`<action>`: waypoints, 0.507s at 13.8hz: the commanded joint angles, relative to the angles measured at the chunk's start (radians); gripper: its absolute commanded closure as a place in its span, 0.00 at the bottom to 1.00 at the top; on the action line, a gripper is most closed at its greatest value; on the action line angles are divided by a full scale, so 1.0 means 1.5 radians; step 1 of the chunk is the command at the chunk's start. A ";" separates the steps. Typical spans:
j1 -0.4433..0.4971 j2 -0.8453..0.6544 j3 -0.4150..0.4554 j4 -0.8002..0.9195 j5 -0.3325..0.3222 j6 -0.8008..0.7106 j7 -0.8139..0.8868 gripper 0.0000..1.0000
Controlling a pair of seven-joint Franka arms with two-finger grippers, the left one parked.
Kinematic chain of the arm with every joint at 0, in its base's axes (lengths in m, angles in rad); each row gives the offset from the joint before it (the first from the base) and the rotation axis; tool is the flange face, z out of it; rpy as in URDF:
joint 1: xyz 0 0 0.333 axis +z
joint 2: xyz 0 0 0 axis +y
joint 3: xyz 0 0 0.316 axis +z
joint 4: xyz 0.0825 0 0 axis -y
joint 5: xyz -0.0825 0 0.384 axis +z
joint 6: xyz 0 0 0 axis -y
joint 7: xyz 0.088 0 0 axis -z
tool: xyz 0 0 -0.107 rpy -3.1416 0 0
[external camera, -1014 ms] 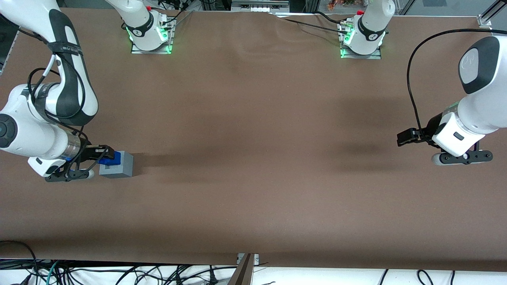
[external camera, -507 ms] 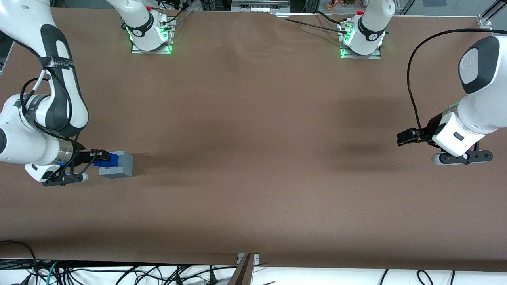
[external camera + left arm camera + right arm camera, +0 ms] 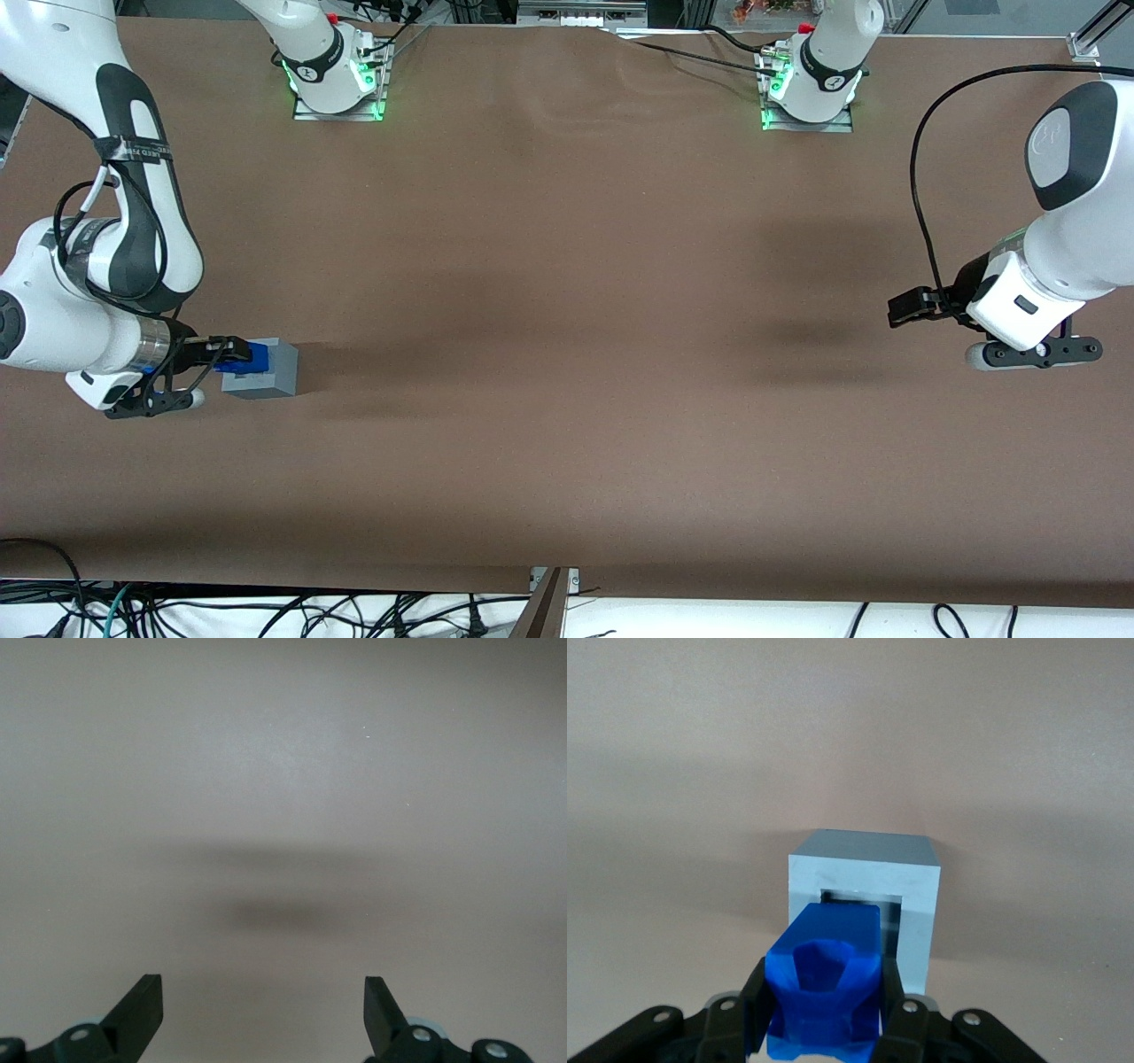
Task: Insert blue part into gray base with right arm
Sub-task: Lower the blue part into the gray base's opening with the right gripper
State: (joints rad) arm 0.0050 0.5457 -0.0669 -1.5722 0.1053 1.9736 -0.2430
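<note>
The gray base (image 3: 264, 370) lies on the brown table at the working arm's end, and its square recess faces my right gripper. In the right wrist view the gray base (image 3: 868, 870) is straight ahead of the gripper. My right gripper (image 3: 232, 353) is shut on the blue part (image 3: 249, 356). In the wrist view the black fingers (image 3: 756, 1003) clamp both sides of the blue part (image 3: 826, 979). The part's leading end is at the mouth of the recess. How deep it reaches inside is hidden.
Two arm mounts with green lights (image 3: 337, 84) (image 3: 808, 89) stand at the table's edge farthest from the front camera. Cables (image 3: 266, 611) hang below the near edge. The parked arm (image 3: 1028, 301) is at the other end of the table.
The right arm's wrist drew back a little from the gray base, then eased toward it again. The blue part stayed in the grip at the recess mouth.
</note>
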 commanded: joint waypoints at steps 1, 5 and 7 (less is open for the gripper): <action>-0.007 0.011 0.004 0.015 -0.003 -0.006 -0.013 0.78; -0.006 0.011 0.004 0.016 -0.028 -0.002 -0.011 0.78; -0.007 0.015 0.004 0.016 -0.032 0.003 -0.011 0.78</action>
State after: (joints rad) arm 0.0037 0.5485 -0.0670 -1.5712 0.0723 1.9768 -0.2458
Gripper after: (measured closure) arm 0.498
